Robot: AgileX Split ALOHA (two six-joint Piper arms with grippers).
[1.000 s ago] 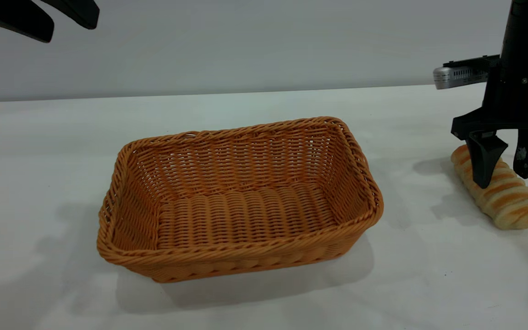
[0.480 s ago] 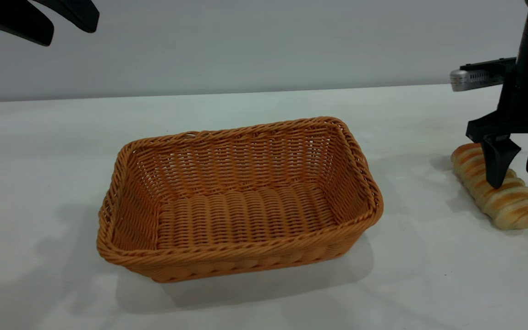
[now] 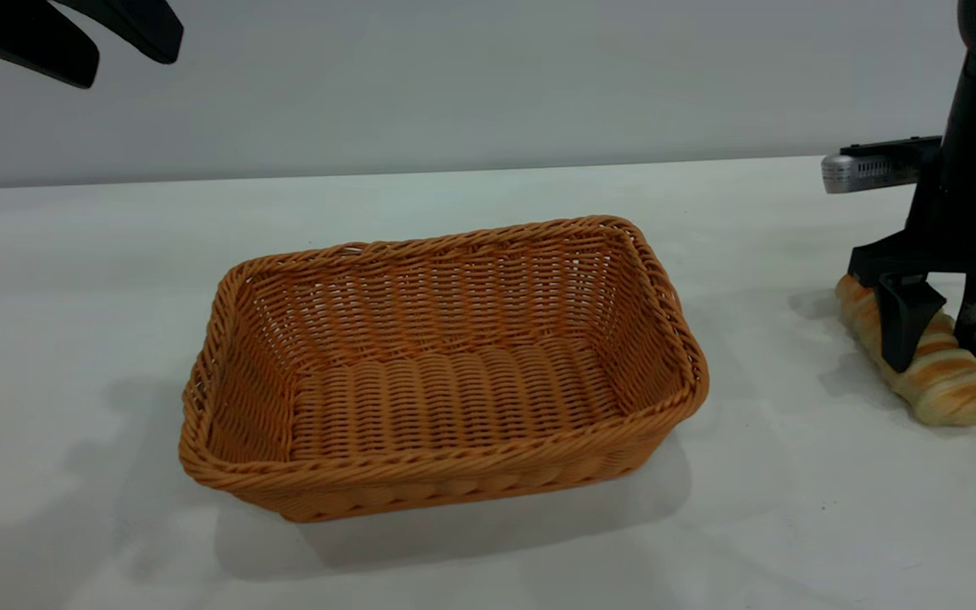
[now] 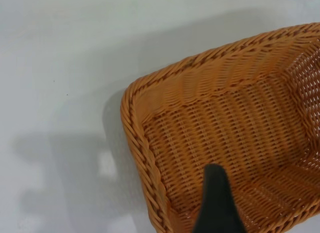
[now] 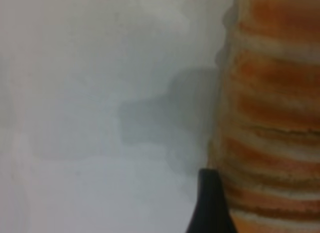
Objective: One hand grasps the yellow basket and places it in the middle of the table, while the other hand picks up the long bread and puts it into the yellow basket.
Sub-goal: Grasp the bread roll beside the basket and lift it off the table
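Basket first: the large rectangular orange-tan woven wicker basket [image 3: 444, 368] sits empty near the middle of the plain white tabletop [image 3: 73, 280], nearest the camera. Farther back at the right edge, the long pale cream bread with toasted golden spiral ridges [image 3: 945, 385] lies flat on the tabletop, the black right gripper [image 3: 939, 349] lowered over it, jaws spread and straddling the loaf's middle, not yet pinching. A soft, ridged loaf may squash or roll out if the jaws close off-centre; the basket's raised braided rim looks like the only obstacle on the carry. High at far left, the black left gripper [image 3: 119, 59] hangs parked, jaws apart.
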